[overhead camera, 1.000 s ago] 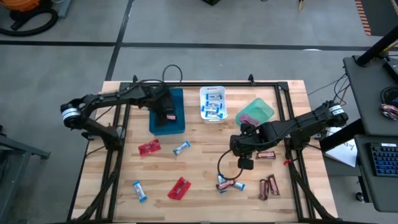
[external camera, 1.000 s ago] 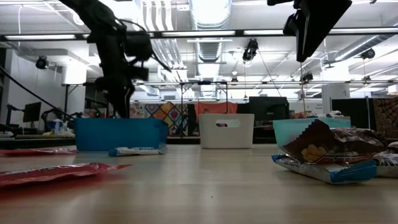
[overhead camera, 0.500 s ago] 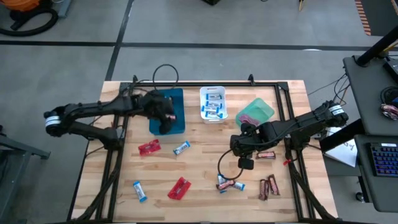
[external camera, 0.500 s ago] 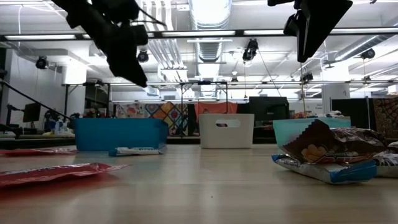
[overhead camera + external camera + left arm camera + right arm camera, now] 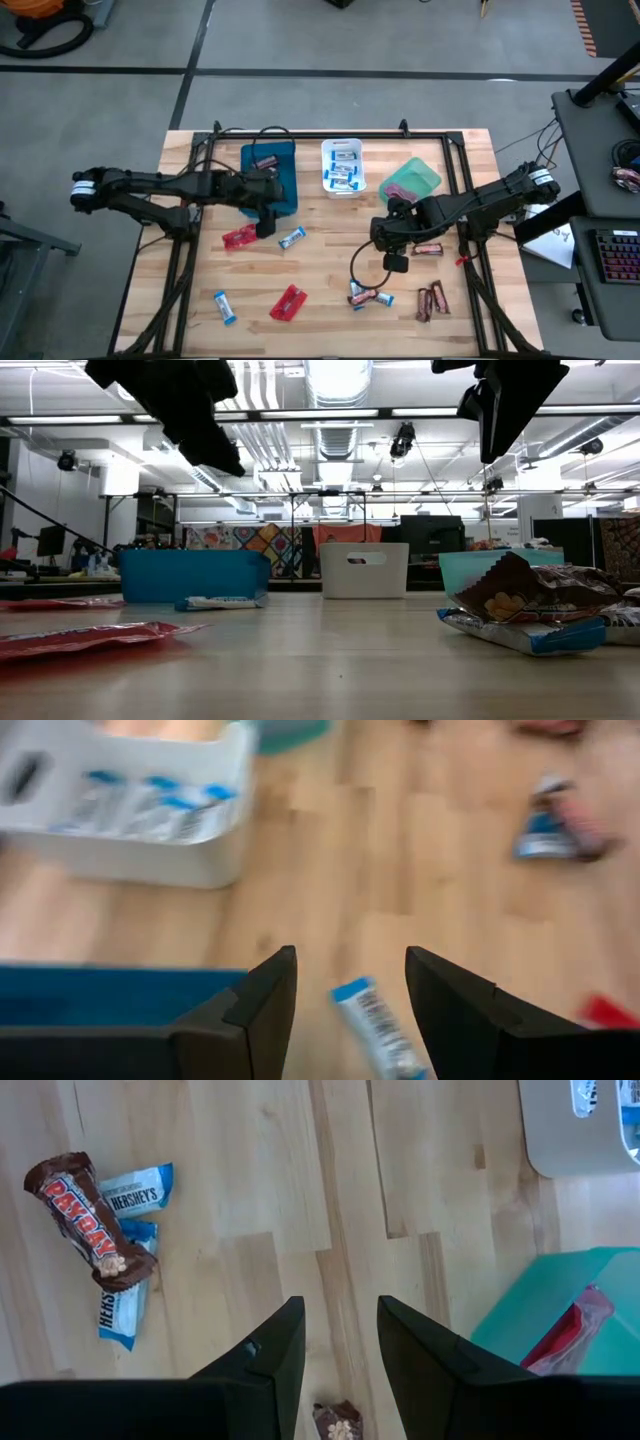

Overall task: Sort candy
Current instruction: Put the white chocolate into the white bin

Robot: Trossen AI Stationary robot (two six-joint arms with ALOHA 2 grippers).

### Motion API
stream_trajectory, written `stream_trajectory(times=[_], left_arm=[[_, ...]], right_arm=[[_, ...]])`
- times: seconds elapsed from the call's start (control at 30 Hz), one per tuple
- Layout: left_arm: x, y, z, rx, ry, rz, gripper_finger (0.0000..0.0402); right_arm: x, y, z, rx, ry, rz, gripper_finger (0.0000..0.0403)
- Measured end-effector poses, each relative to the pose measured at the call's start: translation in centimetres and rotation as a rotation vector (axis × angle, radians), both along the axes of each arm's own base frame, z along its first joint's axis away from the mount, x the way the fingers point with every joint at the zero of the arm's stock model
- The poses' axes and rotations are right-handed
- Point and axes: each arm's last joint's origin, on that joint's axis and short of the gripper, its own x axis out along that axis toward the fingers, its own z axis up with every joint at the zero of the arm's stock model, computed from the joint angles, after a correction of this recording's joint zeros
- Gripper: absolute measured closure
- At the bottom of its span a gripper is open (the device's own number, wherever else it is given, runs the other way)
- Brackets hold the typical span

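Three trays sit along your bench's (image 5: pixel 330 240) far side: a blue tray (image 5: pixel 285 190) holding dark bars, a white tray (image 5: pixel 343 166) stacked with blue-and-white bars, and a green tray (image 5: pixel 412 178) with a red packet. Loose candy (image 5: pixel 291 237) in glossy crinkled wrappers lies scattered on the pale wood planks. Your left hand (image 5: pixel 266 222) hovers open and empty beside the blue tray; your right hand (image 5: pixel 382 232), fingers apart, holds nothing over bare wood.

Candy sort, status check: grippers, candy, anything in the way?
Left gripper open, empty, over blue-and-white bar. Right gripper open, empty, hovering mid-table. Loose candy still unsorted. Nothing in the way.
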Motion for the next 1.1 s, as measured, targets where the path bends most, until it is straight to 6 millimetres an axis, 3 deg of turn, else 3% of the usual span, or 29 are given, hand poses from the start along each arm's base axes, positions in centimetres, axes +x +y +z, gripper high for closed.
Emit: stream_trajectory(times=[0.13,0.27,0.47,0.63,0.87,1.1], left_arm=[[-0.6,0.6,-0.4,0.124,0.084,0.074,0.0230],[-1.1,1.1,-0.9,0.141,0.157,0.085,0.0230],[-1.6,1.1,-1.4,0.112,0.233,0.093,0.0230],[-1.1,0.4,-1.4,-0.057,0.182,-0.033,0.0230],[0.5,-2.6,-3.0,-0.145,0.210,-0.084,0.0230],[1.6,-6.4,-5.3,-0.050,0.279,-0.062,0.0230]], right_arm=[[0.0,0.0,0.0,-0.007,-0.003,-0.001,0.0284],[0.0,-0.1,-0.1,-0.024,-0.009,-0.007,0.0284],[0.1,-0.1,-0.1,-0.029,-0.010,0.002,0.0284],[0.1,-0.2,0.0,-0.040,-0.017,0.004,0.0284],[0.1,-0.2,-0.2,-0.049,-0.024,-0.014,0.0284],[0.1,-0.2,-0.8,-0.057,-0.018,0.013,0.0284]])
